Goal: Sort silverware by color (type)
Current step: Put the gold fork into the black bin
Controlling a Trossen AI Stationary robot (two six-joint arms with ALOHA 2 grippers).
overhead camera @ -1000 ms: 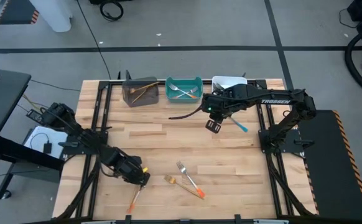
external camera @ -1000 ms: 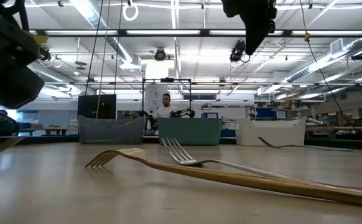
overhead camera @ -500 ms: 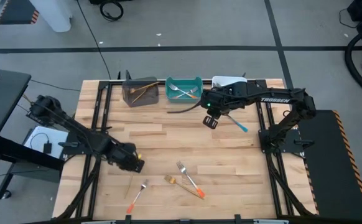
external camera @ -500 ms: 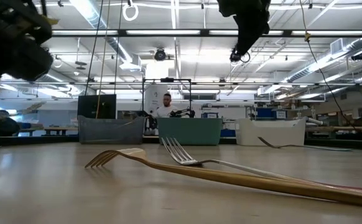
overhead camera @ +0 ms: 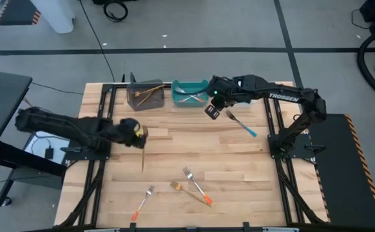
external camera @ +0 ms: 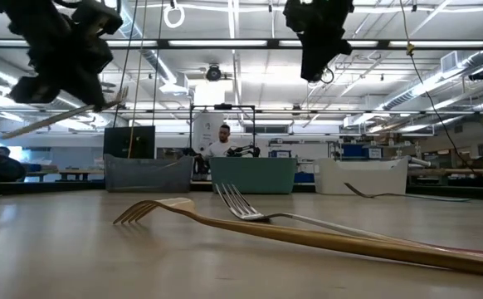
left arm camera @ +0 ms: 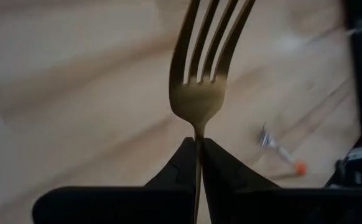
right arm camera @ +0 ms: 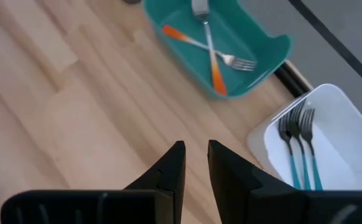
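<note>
My left gripper [overhead camera: 138,134] is over the table's left part, shut on a gold fork [overhead camera: 142,158] whose tines [left arm camera: 209,43] point away from it. My right gripper [overhead camera: 213,111] hovers open near the teal bin [overhead camera: 191,92], nothing between its fingers [right arm camera: 175,163]. A blue-handled fork [overhead camera: 240,122] lies flat on the table beside it. An orange-handled fork [overhead camera: 142,203], a gold fork [overhead camera: 176,186] and another orange-handled fork [overhead camera: 198,187] lie near the front edge. The teal bin holds two orange-handled forks [right arm camera: 213,59]; the white bin [right arm camera: 330,155] holds blue-handled ones. My left gripper pinches the gold fork's handle [left arm camera: 198,138] between its two fingers, just behind the tined head. The fingers slant down toward the table's right side and lie across the fork. The fork is lifted clear of the table and slopes downward past the fingertips.
A grey bin [overhead camera: 144,95] with a gold fork stands at the far edge, left of the teal bin. The white bin [overhead camera: 236,84] is partly under my right arm. Black frame rails [overhead camera: 100,129] run along both table sides. Bare wood [overhead camera: 187,145] lies mid-table.
My left gripper has risen and gone from the near-left part of the table toward the far edge, carrying the gold fork up clear of the wood; an orange-handled fork stays where it was. My right gripper has drifted toward the far edge and the teal bin.
</note>
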